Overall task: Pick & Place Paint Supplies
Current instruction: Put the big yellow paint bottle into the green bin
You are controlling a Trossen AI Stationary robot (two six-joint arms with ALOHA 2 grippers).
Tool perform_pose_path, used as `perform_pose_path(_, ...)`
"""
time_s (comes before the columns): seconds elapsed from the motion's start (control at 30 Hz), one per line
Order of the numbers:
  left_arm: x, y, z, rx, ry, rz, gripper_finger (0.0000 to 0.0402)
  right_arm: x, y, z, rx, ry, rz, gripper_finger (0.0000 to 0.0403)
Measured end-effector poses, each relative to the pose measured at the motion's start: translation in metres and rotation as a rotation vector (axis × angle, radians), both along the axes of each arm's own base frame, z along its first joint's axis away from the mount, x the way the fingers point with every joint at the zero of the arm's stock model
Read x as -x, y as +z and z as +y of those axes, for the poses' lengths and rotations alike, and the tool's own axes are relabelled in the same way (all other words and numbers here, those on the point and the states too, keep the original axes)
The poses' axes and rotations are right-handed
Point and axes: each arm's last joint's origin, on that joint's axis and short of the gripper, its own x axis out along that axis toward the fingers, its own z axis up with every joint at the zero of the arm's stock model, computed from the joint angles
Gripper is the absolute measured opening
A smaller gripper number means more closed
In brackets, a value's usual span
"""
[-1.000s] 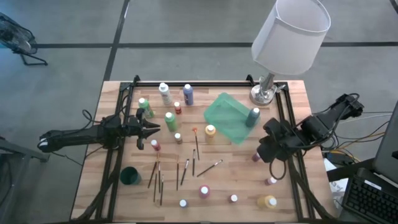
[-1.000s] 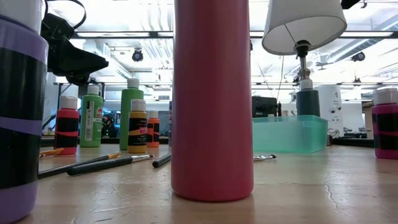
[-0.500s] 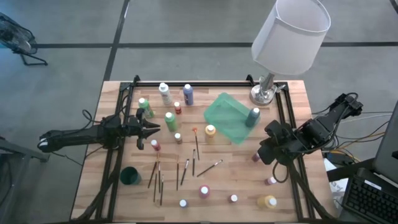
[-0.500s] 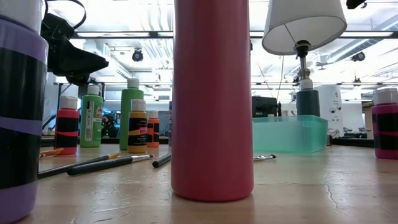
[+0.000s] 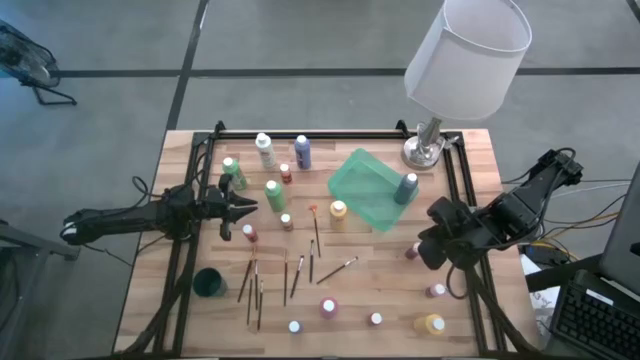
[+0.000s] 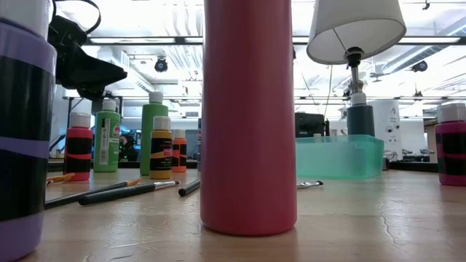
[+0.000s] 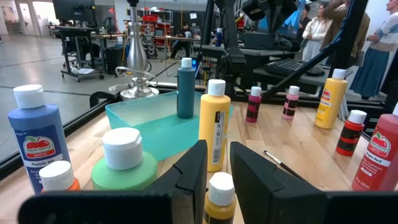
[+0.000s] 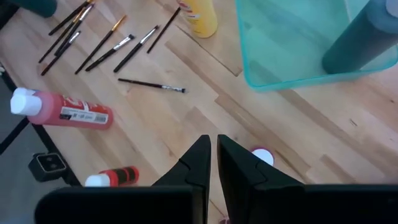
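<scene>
Wooden table (image 5: 460, 310), translucent tray (image 5: 365, 187), slim brushes (image 5: 287, 275)

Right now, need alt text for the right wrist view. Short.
The right gripper hangs empty with its fingers nearly shut over the wooden table, just above a white-capped bottle. Ahead lie a translucent green tray holding a dark teal bottle, scattered thin brushes, and a pink bottle standing upright.
</scene>
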Motion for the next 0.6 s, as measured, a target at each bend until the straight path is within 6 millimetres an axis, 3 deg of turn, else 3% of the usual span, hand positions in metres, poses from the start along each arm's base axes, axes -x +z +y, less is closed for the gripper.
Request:
perform_pose_path(0.33,0.0,0.0,0.0,0.0,0.0,0.0,0.0076,0.016,-0.004,-0.004,-0.059,0.176,0.284,0.0029)
perform_pose_path(0.6,0.0,0.0,0.0,0.0,0.0,0.0,0.0076,0.016,-0.006,-0.004,-0.065,0.158,0.297,0.0046)
